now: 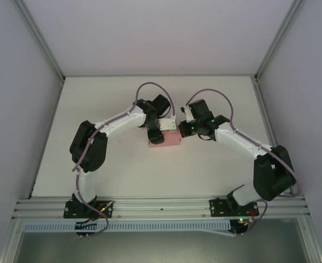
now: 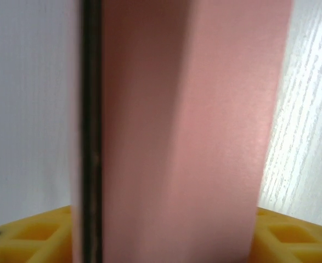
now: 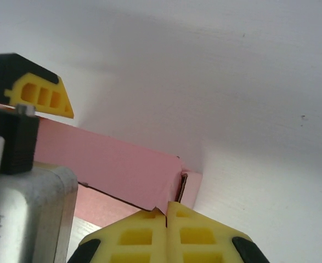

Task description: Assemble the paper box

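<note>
Pink thin-card paper box sits inside my left gripper, grip unclear; I'd nudge the end just ahead of my right gripper, its fingers together, gently.

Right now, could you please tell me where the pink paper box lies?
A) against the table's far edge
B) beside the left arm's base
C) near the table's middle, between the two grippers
C: the top view shows the paper box near the middle of the table, with the left gripper at its left end and the right gripper at its right end.
</note>
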